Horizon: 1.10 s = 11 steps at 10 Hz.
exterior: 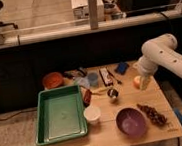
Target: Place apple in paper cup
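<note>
The apple (136, 82), small and orange-yellow, is at the right side of the wooden table (110, 138). My gripper (144, 83) hangs from the white arm (157, 53) and hovers above and to the right of the apple. It does not hold the apple. The white paper cup (92, 113) stands upright near the table's middle front, beside the green tray's right edge and well to the left of the apple.
A green tray (59, 114) fills the left. A purple bowl (130, 121) and dark grapes (153, 114) lie at the front right. A dark ball (113, 93), a light blue cup (92, 80), an orange bowl (52, 80), a snack bar (105, 76) and a blue object (122, 67) lie further back.
</note>
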Motion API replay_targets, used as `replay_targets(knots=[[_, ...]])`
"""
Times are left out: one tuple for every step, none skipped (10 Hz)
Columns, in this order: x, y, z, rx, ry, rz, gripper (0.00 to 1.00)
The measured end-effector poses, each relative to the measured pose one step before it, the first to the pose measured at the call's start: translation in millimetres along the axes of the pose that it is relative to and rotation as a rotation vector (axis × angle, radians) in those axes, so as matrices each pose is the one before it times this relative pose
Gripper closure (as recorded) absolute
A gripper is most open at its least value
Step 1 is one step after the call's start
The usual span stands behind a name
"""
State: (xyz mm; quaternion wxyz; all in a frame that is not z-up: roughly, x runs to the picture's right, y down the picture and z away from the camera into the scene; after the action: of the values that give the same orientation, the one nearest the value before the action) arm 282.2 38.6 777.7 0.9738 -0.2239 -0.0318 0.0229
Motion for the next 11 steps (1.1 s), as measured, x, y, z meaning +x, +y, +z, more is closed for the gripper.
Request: replay_targets(knots=[[0.64,-7.03,8.25,0.00345,-0.00703,-0.00132,0.20],[-1.28,-1.70,1.62,0.00352,-0.00520,-0.00031,0.20],[0.51,0.93,2.03,0.00239,-0.00271,0.00116,0.20],[2.57,1.54,5.69,0.00378,-0.00274,0.00497,0.20],[-0.21,-1.47,1.66,0.00233,-0.00344,0.00259,0.20],[2.24,-3.27,6.61,0.00134,-0.00475,0.00858,0.20],[2.72,-2.87,8.74,-0.00164,-0.00412,0.00277,0.20],[-0.06,-1.07,4.60,-0.00070,-0.00226,-0.00296,0.20],[-1.46,-2.42,3.36,0.00157,-0.00279,-0.00664,0.20],[0.92,-1.24,3.29,0.00133,-0.00225,-0.00163,0.20],[1.42,-0.72,1.99,0.00046,-0.00177,0.00246,0.20]])
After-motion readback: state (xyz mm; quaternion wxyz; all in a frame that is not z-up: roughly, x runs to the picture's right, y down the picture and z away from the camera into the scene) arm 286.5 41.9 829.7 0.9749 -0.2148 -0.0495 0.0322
